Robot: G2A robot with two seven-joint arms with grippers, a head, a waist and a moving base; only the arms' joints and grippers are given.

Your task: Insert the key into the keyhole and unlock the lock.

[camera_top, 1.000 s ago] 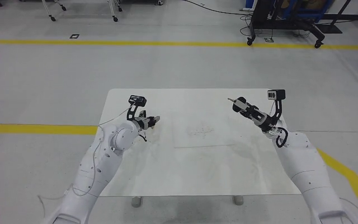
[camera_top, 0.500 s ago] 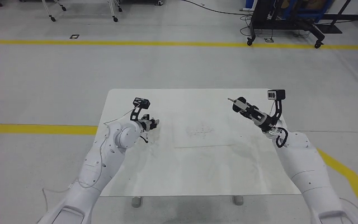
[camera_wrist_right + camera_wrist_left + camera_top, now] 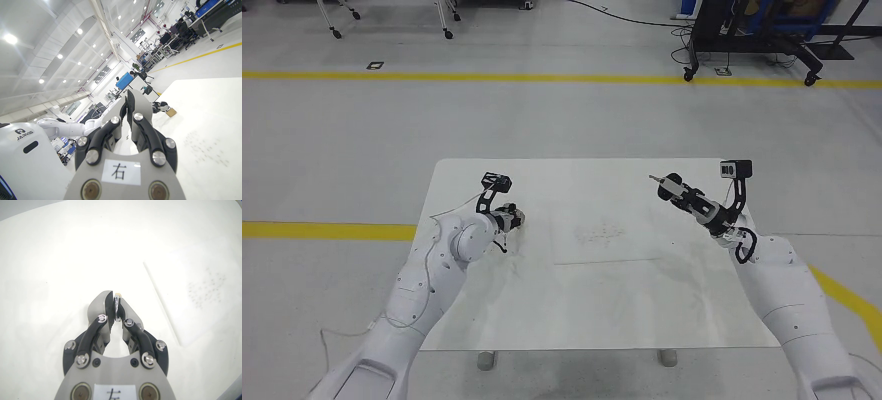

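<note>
Left gripper (image 3: 115, 298): pinched shut on the lock (image 3: 171, 112), pads clamping its silver shackle; the brass body points away from the wrist.
Lock position: low over the left part of the table (image 3: 592, 300); contact with the surface cannot be told.
Right gripper (image 3: 666, 186): fingers pressed together on the key (image 3: 652, 179), whose thin tip juts past them; raised over the far right part.
Separation: the 2 grippers are well apart; key and lock are not touching.

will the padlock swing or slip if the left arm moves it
Likely swings: the left gripper pinches only the thin shackle; the padlock's brass body sticks out beyond. Smooth metal may pivot in the pads. Probably dense for its size.
</note>
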